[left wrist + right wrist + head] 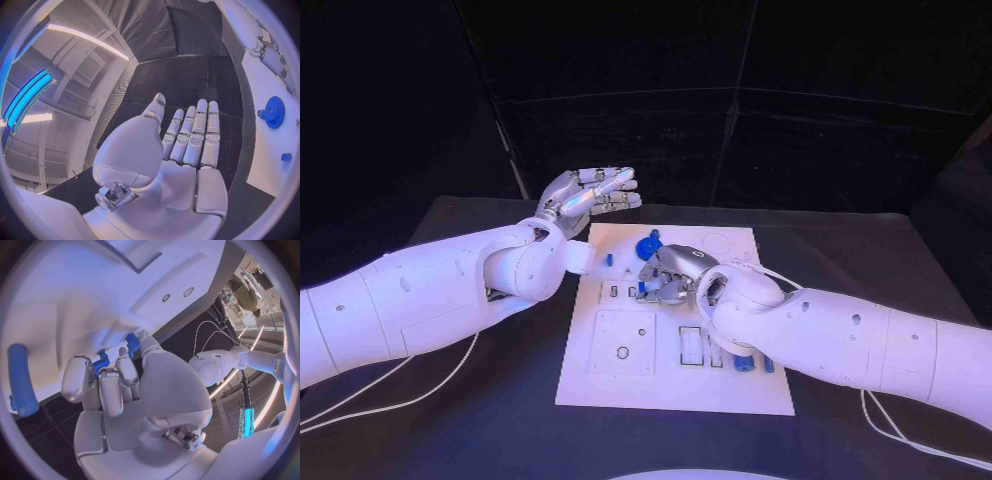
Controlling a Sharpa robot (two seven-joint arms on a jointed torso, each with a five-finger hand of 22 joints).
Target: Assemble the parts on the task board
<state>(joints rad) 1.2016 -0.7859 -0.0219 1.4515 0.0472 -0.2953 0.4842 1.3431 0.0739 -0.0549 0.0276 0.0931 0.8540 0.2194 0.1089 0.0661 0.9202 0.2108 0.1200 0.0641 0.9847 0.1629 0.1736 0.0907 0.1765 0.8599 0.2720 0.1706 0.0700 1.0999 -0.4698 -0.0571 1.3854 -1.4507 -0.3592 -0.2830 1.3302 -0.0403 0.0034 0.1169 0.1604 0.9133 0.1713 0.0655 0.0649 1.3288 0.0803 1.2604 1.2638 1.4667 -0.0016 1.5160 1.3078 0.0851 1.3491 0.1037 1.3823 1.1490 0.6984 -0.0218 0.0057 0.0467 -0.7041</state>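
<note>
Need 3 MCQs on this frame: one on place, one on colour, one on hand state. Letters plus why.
1. Where is the left hand?
A. flat on the board
B. raised off the board's far left corner
C. under the table

2. What colour is the gear on the board?
A. blue
B. red
C. yellow

3. What is the right hand doing?
A. lying open on the bare table
B. raised high with fingers spread
C. down on the board with fingers curled at a small blue part

Answers:
1 B: the head view shows it lifted beyond the board's edge, fingers straight and holding nothing.
2 A: it is blue in both the head and left wrist views.
3 C: the right wrist view shows the fingertips curled at a small blue piece against the board.
</note>
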